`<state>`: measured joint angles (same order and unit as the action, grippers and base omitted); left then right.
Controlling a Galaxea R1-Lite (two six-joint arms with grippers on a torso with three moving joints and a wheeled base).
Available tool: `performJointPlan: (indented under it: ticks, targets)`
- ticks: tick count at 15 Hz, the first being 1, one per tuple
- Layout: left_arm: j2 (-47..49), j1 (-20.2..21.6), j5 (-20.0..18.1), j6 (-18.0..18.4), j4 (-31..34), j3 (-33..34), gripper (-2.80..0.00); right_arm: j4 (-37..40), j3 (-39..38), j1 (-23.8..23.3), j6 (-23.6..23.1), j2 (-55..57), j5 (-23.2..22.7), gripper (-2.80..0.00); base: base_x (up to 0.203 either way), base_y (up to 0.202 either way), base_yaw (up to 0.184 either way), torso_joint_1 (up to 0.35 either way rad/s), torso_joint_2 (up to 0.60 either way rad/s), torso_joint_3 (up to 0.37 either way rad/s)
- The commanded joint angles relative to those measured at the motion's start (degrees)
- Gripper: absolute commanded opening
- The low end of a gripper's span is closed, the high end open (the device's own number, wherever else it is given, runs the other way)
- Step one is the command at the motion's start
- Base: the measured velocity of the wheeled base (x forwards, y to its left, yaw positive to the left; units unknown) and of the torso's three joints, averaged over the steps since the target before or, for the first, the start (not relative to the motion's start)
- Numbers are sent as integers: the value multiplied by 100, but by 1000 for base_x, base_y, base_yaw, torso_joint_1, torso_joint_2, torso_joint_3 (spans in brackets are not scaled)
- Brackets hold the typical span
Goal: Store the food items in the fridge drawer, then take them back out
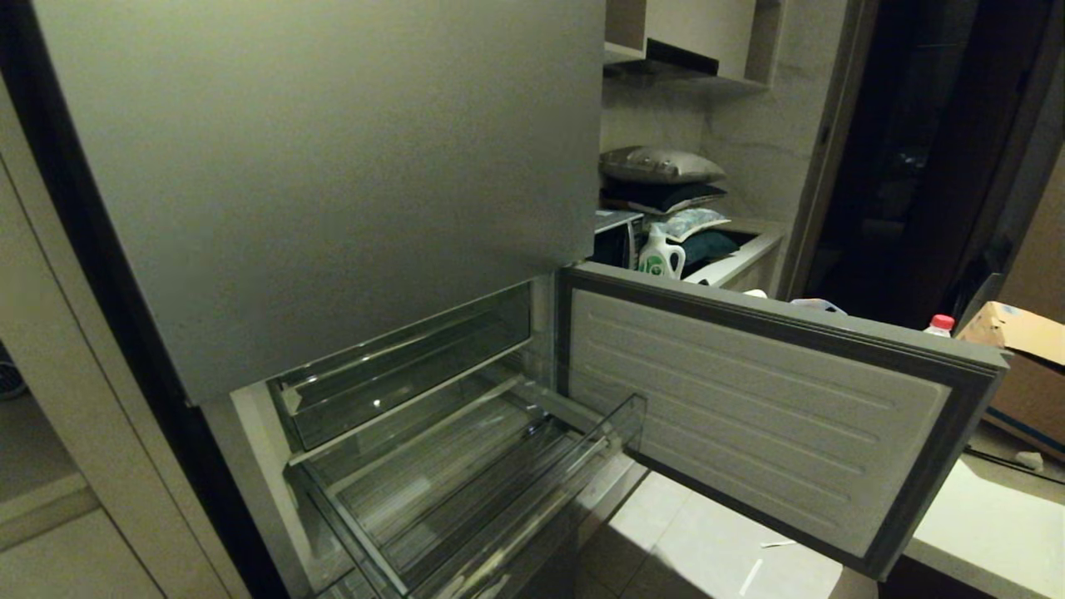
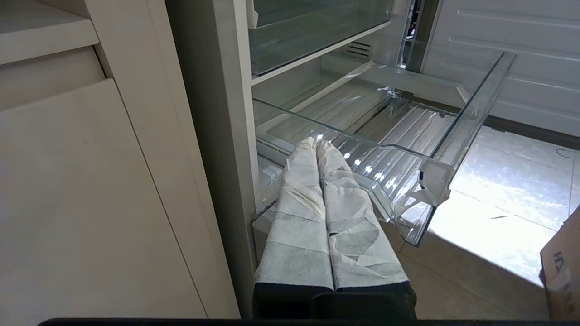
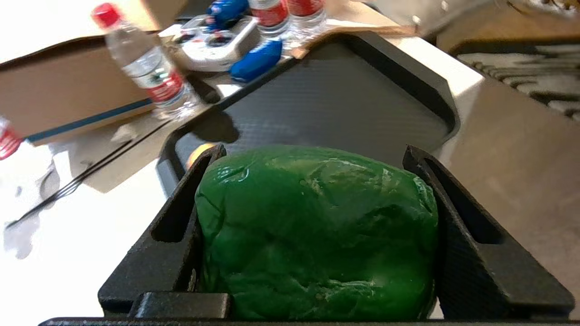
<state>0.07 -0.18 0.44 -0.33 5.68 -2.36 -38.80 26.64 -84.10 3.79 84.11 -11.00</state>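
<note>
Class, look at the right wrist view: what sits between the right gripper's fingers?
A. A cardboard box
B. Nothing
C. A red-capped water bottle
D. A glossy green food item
D: the right gripper is clamped on the glossy green food item, which fills the gap between its fingers, above the black tray.

Black right end effector (image 3: 312,154), paper-wrapped left (image 2: 319,145)

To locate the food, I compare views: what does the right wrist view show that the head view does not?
Only the right wrist view: the right claw closed on the green item above a black tray. Only the head view: the open fridge drawer with its clear bin, no food visible inside. Both: a red-capped bottle and a cardboard box.
</note>
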Motion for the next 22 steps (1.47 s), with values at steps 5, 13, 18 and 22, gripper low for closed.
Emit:
performJointPlan:
  ticks: [5, 13, 18, 22]
  targets:
    - [1, 1, 0, -2, 3, -1, -280, -30, 46, -71, -31, 69, -51, -280, 0, 0, 0, 0, 0, 0]
    - [1, 1, 0, -2, 3, -1, -280, 13, -81, -116, -46, 43, -68, -280, 0, 0, 0, 0, 0, 0]
    - [1, 1, 0, -2, 3, -1, -280, -34, -100, -115, -45, 652, -60, -280, 0, 0, 0, 0, 0, 0]
    - [1, 1, 0, -2, 3, -1, -280, -365, 171, -171, -52, 1352, -58, -280, 0, 0, 0, 0, 0, 0]
